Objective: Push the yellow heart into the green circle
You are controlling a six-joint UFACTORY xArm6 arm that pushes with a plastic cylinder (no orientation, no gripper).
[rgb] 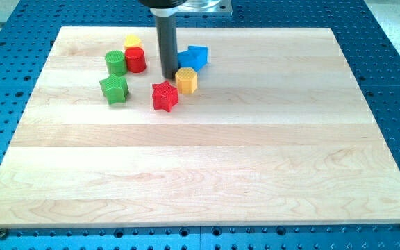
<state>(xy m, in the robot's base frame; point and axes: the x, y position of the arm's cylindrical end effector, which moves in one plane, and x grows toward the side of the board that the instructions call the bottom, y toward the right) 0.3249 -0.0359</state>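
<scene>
Yellow heart is being seen at ten o'clock from my tip, touching the red cylinder, with the green circle just below-left; no gripper is fitted.

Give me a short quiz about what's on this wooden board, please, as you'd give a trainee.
1. True or false: my tip is touching the yellow heart.
2. Which block lies nearest my tip? A) green star B) yellow hexagon C) green circle
3. Fill in: the red cylinder stands just to the view's ____ of the green circle.

Key: 1 false, since the heart sits apart, towards the view's top left, behind the red cylinder; 2 B; 3 right.
</scene>
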